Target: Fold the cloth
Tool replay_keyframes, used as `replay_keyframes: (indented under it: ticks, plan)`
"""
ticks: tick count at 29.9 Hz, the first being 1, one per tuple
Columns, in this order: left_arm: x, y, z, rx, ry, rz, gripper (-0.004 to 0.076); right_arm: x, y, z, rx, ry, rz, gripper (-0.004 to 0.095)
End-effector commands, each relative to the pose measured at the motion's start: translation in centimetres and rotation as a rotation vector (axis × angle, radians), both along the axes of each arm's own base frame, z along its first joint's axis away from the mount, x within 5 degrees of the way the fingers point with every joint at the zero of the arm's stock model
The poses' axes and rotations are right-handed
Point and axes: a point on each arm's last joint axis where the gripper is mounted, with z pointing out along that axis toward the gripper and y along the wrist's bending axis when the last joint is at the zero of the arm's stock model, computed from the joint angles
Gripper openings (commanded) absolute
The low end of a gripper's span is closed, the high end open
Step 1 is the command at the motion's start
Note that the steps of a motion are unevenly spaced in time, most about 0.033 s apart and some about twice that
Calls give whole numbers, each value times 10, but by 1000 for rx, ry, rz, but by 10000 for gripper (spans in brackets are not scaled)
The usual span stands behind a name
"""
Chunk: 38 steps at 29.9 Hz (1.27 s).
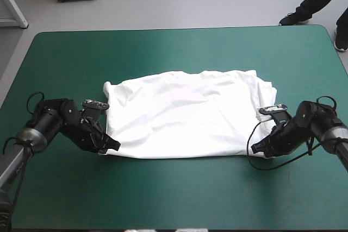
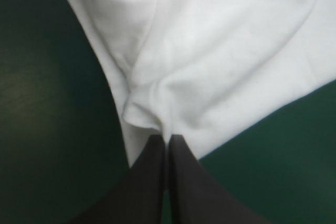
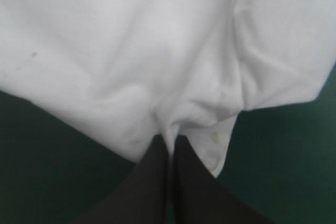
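The white short-sleeved T-shirt [image 1: 185, 115] lies spread flat mid-table on the teal-green cover [image 1: 174, 199]. The black-finned left gripper [image 2: 167, 139] and right gripper [image 3: 169, 139] are each pinched onto a near corner of it. I'd say that near edge is already laid down: they need to let go of it and move to the far corners.

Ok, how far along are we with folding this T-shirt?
Done: the T-shirt lies spread flat on the teal-green cover; stacked edges at its right end hint at one fold already. In hand: the left pincer and the right pincer are each shut on a near corner, with cloth bunched at the tips. Left: letting go of that near edge and taking the far corners, then the folds after; it is no compact bundle yet.
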Motion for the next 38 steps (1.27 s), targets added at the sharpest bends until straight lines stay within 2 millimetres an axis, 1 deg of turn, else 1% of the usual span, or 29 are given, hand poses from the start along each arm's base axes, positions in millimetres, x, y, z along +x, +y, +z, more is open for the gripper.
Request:
replay_keyframes:
  ticks: [1,3,5,8,10,11,12,13,14,15,18,20,22,23,25,27,29,33,36,38]
  plan:
    - [-4,2,12,21,-28,-7,-8,-2,1,12,6,-34,7,-7]
    - [-5,4,12,39,-13,-16,15,-3,1,12,7,-22,15,26]
    - [-6,4,12,40,-6,-17,68,-4,1,13,8,-18,19,82]
    - [-9,3,12,30,19,-22,204,-6,2,19,11,-18,26,198]
    - [-14,2,15,15,44,-24,299,-7,2,29,14,-41,28,294]
    - [-17,2,18,7,42,-20,337,-8,2,36,15,-66,26,359]
    - [-19,1,22,-3,33,-19,361,-7,2,43,17,-87,23,398]
    - [-22,1,28,-16,11,-9,377,-7,2,50,20,-106,13,438]
    - [-24,1,37,-26,-23,8,379,-7,2,61,25,-137,2,468]
    - [-26,1,46,-34,-61,14,379,-6,2,69,29,-159,-5,484]
    - [-26,4,87,-44,-253,31,379,-2,2,99,36,-259,-18,487]
    - [-20,7,112,-24,-390,53,379,2,2,120,39,-338,-18,487]
    - [-11,10,129,-9,-481,90,379,6,1,137,30,-408,-22,487]
    - [-5,10,135,-6,-522,102,379,9,0,146,21,-450,-35,487]
    - [9,9,139,-12,-567,120,379,12,-2,155,4,-483,-52,487]
    - [24,7,136,-14,-579,124,379,13,-4,162,-15,-502,-52,487]
    - [39,5,126,-10,-571,127,379,13,-4,166,-22,-511,-54,487]
    - [65,8,107,0,-563,154,380,13,-5,166,-31,-509,-52,487]
    - [84,17,84,18,-504,184,393,13,-6,166,-42,-515,-52,487]
    - [94,18,70,9,-460,188,394,14,-7,165,-54,-517,-51,487]
